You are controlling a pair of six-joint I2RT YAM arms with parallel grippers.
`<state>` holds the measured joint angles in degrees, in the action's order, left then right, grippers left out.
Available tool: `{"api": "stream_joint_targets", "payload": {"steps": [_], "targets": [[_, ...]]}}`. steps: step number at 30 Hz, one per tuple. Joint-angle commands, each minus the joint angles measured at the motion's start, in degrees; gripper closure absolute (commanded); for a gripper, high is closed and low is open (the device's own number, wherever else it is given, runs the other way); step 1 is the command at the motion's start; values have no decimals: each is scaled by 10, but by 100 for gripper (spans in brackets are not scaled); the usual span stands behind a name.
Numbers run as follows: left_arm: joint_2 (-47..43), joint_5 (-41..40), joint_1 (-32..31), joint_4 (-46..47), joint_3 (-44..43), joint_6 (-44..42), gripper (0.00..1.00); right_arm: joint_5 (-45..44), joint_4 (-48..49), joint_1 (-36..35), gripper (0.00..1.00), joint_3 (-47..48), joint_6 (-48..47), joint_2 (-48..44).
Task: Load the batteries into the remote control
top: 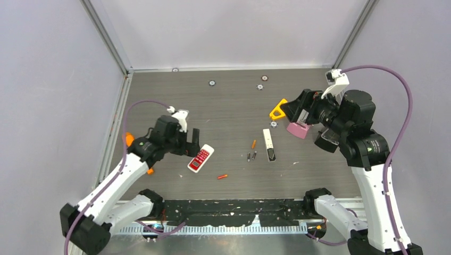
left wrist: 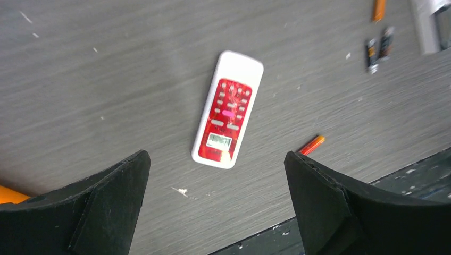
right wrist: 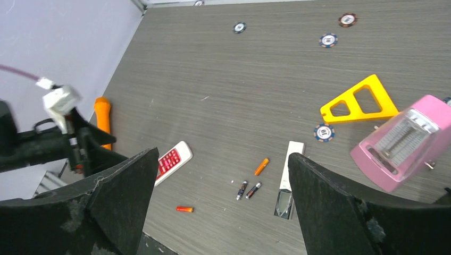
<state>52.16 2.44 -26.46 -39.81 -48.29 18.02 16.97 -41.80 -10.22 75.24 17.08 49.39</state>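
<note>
A red-faced white remote control [top: 200, 158] [left wrist: 228, 109] lies button side up at the left. A slim white remote [top: 269, 144] [right wrist: 289, 175] lies at the centre. Between them lie the batteries: an orange one [top: 253, 143] [right wrist: 261, 166], two dark ones side by side [top: 251, 155] [right wrist: 248, 189], and an orange-red one [top: 222, 176] [left wrist: 311, 144] nearer the front edge. My left gripper [top: 190, 142] [left wrist: 215, 156] hovers open just left of the red remote, holding nothing. My right gripper [top: 295, 109] [right wrist: 223, 155] is open and raised at the right, holding nothing.
A pink box [top: 298, 129] and a yellow triangle [top: 277, 110] sit under the right gripper. Several poker chips [top: 260, 86] lie towards the back. A big orange stick [top: 129, 139] lies beneath the left arm. A black strip [top: 234, 210] runs along the front edge.
</note>
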Motion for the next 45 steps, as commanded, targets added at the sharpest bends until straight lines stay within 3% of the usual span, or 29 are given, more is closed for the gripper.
{"api": "stream_joint_targets", "payload": {"steps": [1, 9, 12, 20, 27, 37, 45], "targets": [[57, -93, -49, 56, 13, 28, 0, 13, 27, -31, 3, -1, -16, 4], [147, -106, -124, 143, 38, -19, 0, -9, 52, -107, 1, -34, -15, 18], [178, -98, -126, 187, 57, -29, 0, -14, 65, -121, 1, -49, -6, 23], [287, -93, -126, 188, 28, -41, 5, -25, 74, -141, 2, -57, 17, 43], [308, -80, -126, 212, 51, -29, 20, -33, 78, -150, 2, -69, 33, 42], [320, -127, -140, 210, 51, -6, 21, -41, 83, -154, 3, -85, 45, 37], [371, -161, -170, 190, 27, -3, 45, -49, 79, -154, 3, -91, 48, 34]]}}
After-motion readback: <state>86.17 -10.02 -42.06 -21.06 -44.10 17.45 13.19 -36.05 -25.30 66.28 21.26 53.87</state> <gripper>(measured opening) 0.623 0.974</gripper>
